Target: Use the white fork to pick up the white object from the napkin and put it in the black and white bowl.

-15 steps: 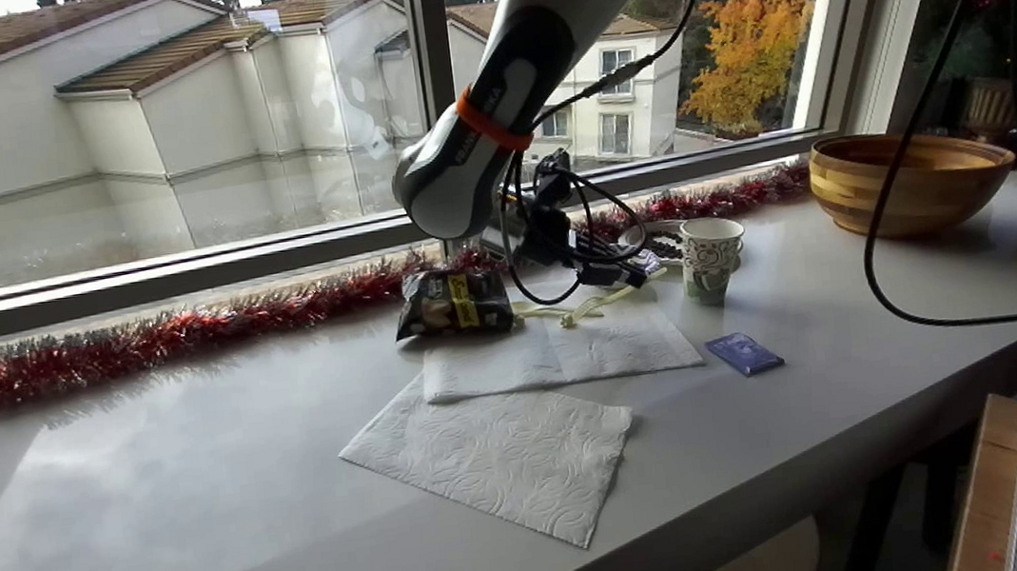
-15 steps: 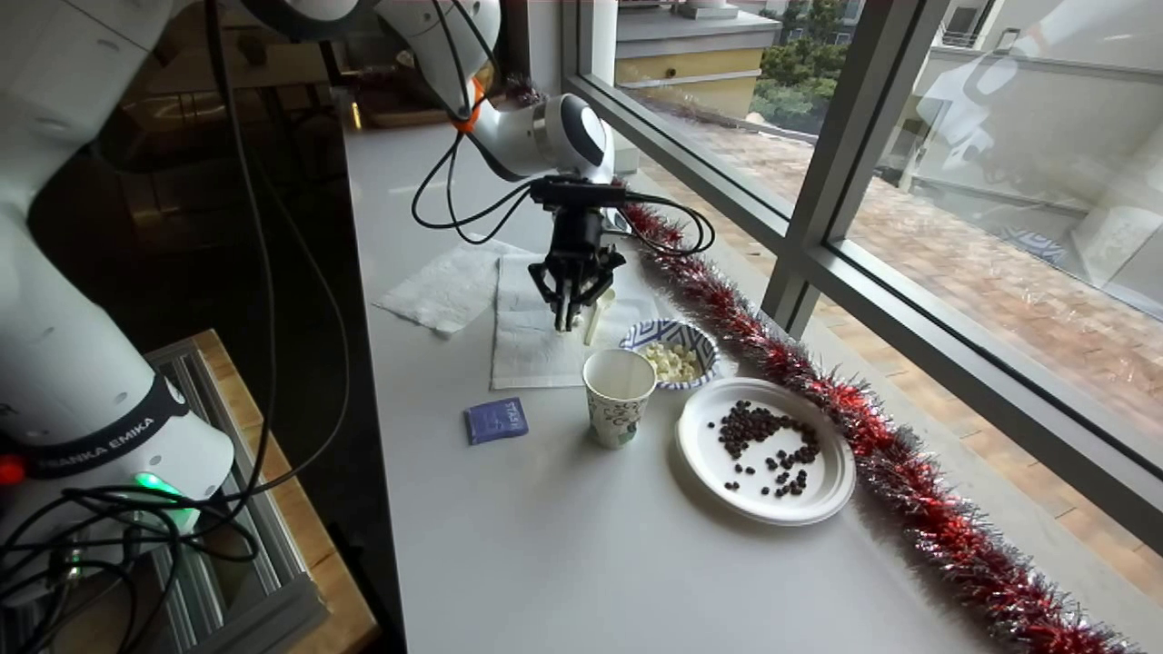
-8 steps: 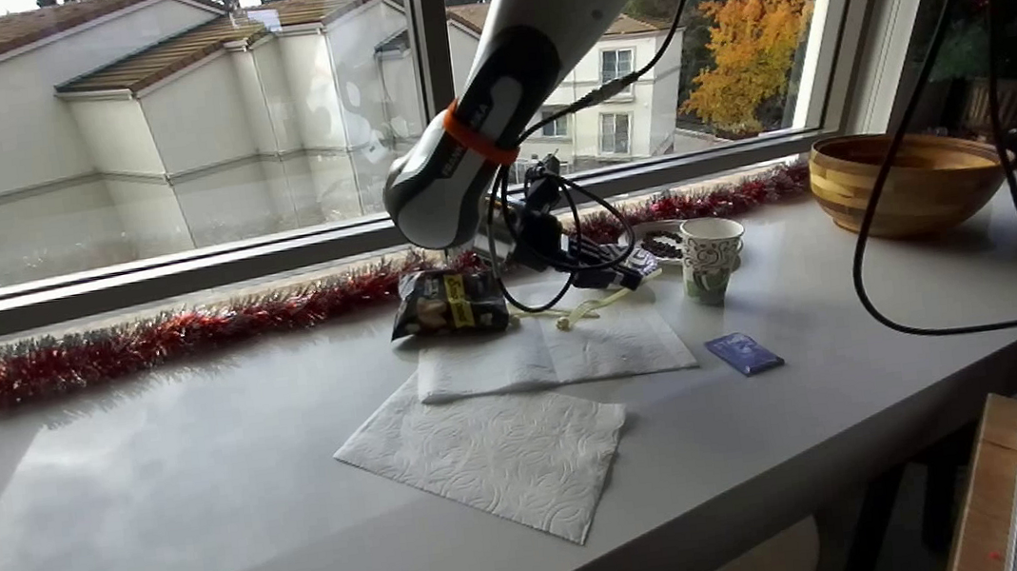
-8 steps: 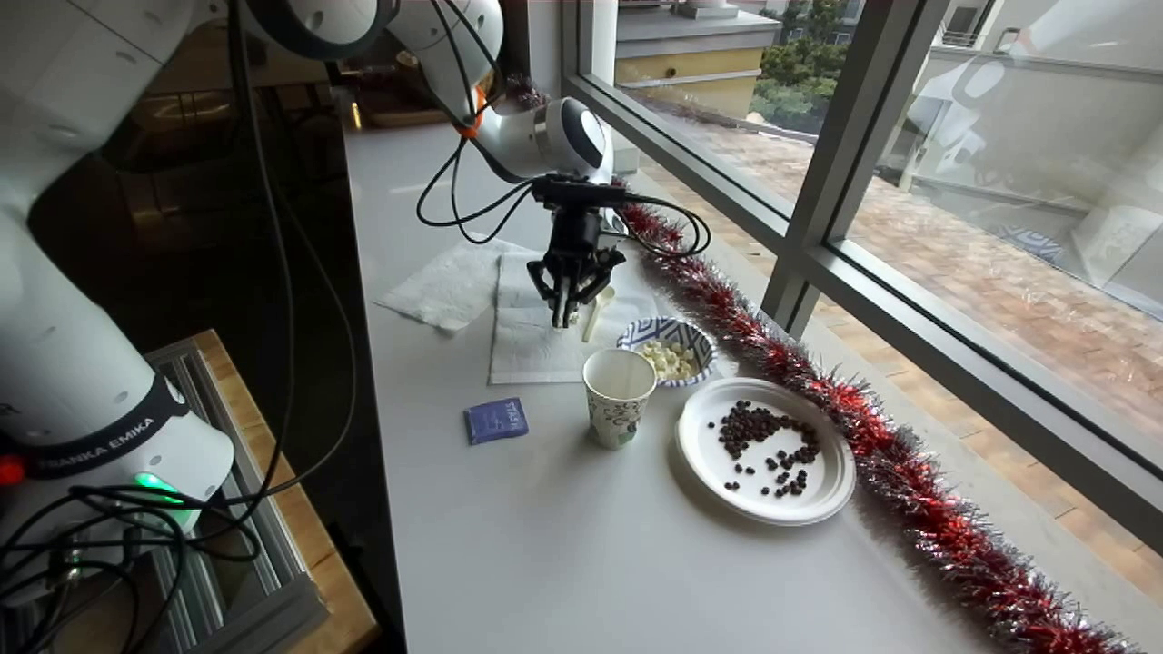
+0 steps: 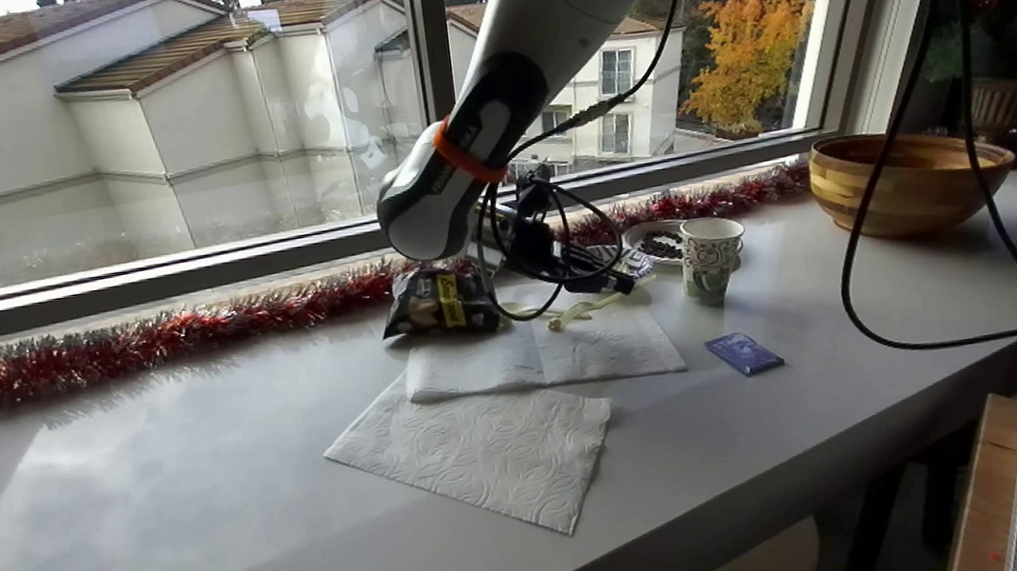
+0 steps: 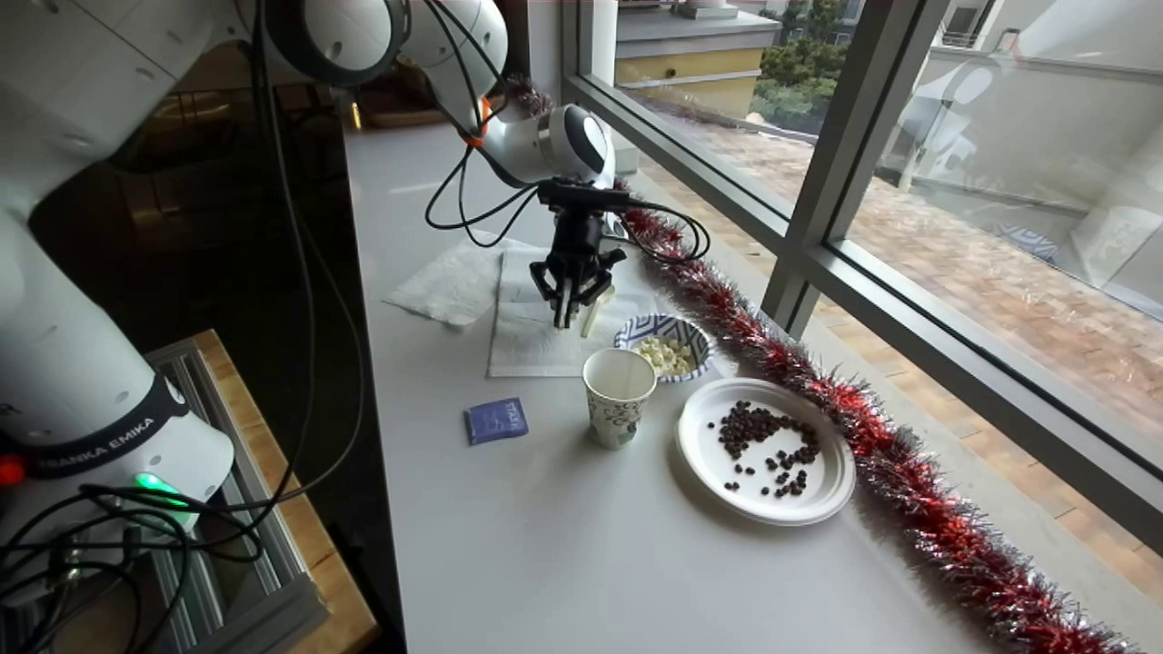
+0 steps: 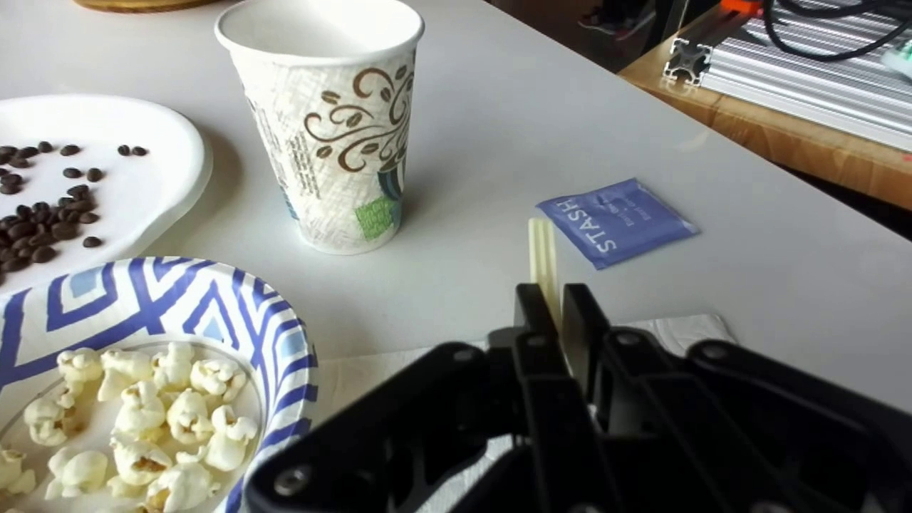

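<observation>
– Both napkins have slid along the bench, and the patterned bowl with them: in an exterior view they have crept away from the paper cup, parallel to the window edge. Cup and tea packet stay where they were.

– And the gripper?

– Above the napkins, farther from the window edge than the bowl is.

– What does the wrist view add?

– Fingers pinched on the handle of a fork, which pokes out past the tips toward the tea packet. The fork's head is out of sight there. The bowl sits on the window-edge side, with popcorn already in it.

– So which step is this?

– Loading the fork, I judge. In an exterior view a pale lump shows on the napkin nearer the window edge, at what looks like the fork's low end. I take it for the white object; whether the tines have it, I can't tell.

– Then why do the napkins creep?

– Probably the fork is pressing on them. The next move calls for less push: work the tines into or under the piece, lift it clear, then carry it toward the window edge and over the bowl.
</observation>
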